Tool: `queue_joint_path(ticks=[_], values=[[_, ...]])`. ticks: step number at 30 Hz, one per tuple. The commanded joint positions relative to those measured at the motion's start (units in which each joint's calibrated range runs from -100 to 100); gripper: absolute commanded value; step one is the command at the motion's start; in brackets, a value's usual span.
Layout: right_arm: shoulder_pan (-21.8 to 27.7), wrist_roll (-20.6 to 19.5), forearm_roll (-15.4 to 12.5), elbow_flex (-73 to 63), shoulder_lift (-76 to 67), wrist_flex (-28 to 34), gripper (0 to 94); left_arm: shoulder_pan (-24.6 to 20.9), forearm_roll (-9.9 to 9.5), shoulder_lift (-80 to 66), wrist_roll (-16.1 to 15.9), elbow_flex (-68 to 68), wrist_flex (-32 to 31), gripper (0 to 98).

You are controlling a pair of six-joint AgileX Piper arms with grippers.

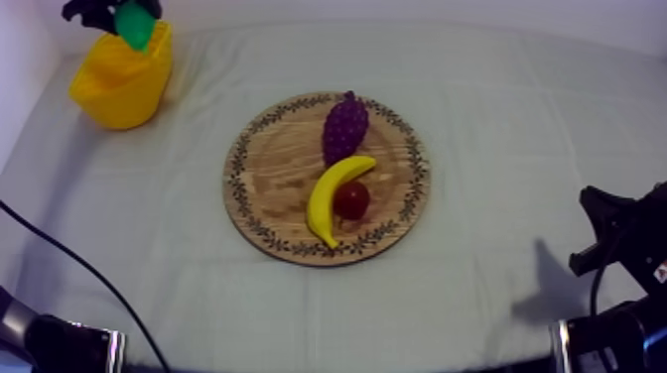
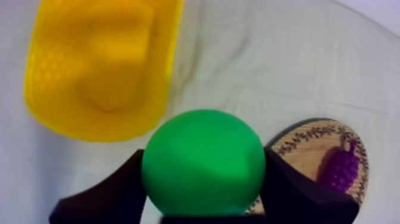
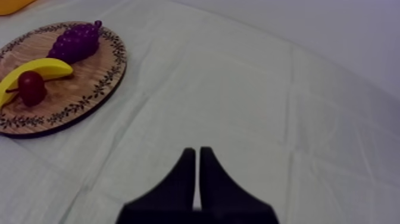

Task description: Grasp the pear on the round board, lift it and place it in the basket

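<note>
1. Currently the left gripper [image 2: 203, 199] is closed on the pear [image 2: 202, 161], with one black finger pressed to each side of it.
2. Seen from above, the pear [image 1: 135, 25] hangs over the 12 o'clock rim of the basket [image 1: 119, 84].
3. The basket stands at 10 o'clock from the board [image 1: 273, 164], well apart from it.
4. The right gripper [image 3: 198, 179] has its fingers together on nothing, over bare cloth [image 3: 268, 89].
5. Count: one pear, one basket, one board. On the board lie one banana [image 1: 333, 198], one bunch of grapes [image 1: 344, 127] and one small red fruit [image 1: 351, 200].
</note>
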Motion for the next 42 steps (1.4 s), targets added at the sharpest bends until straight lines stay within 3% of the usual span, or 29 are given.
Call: queue_joint_path(ticks=[1, 14, 42], values=[[-0.01, 0.0, -0.01, -0.05, -0.04, 0.02, 0.4, -2.4, -0.49, -0.47, -0.52, 0.76, 0.04, 53.0], [-0.01, 0.0, -0.01, -0.05, -0.04, 0.02, 0.4, -8.14, -2.0, -2.82, -4.77, 1.93, 0.04, 53.5], [-0.01, 0.0, -0.01, -0.05, -0.04, 0.02, 0.4, -9.01, -0.18, 20.55, -6.27, -14.39, -1.24, 55.8]])
